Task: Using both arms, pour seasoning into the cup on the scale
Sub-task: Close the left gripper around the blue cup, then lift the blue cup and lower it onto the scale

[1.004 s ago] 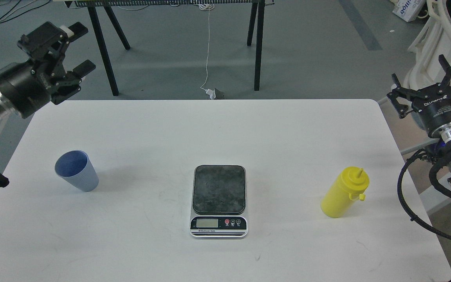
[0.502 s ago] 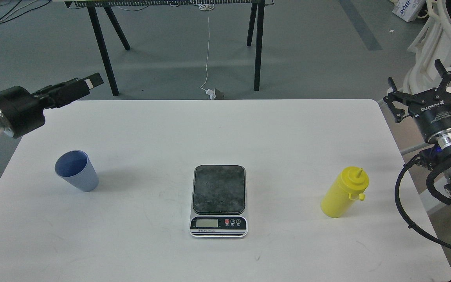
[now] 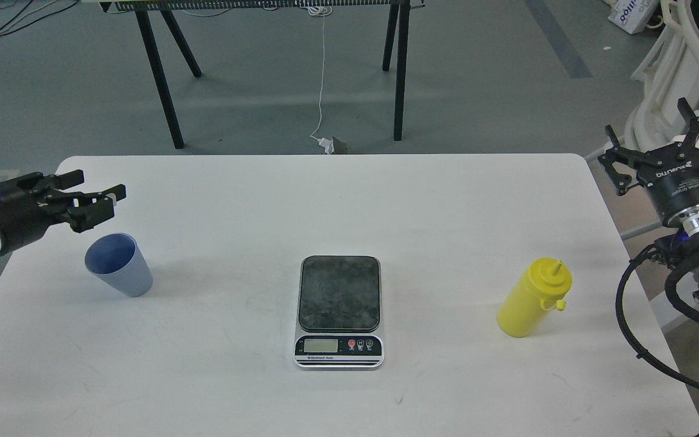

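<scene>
The light-blue ribbed cup (image 3: 118,265) stands on the white table (image 3: 386,200) at the left. The scale (image 3: 339,303) lies at the table's middle with nothing on its dark platform. The yellow seasoning bottle (image 3: 531,298) stands upright at the right, nozzle up. My left gripper (image 3: 99,194) is open and empty. It hovers just above and behind the cup's rim, fingers pointing right. My right gripper (image 3: 665,133) is open and empty, fingers pointing about level toward the back. It is off the table's right edge, behind and to the right of the bottle.
Black trestle legs (image 3: 164,79) and a white cable (image 3: 322,73) are on the floor behind the table. A white frame (image 3: 671,67) stands at the far right. Black hoses (image 3: 634,328) hang by my right arm next to the table's right edge.
My left gripper has come down and turned, from high at the far left to just above the cup. My right gripper has barely shifted. Cup, scale and bottle have not moved.
</scene>
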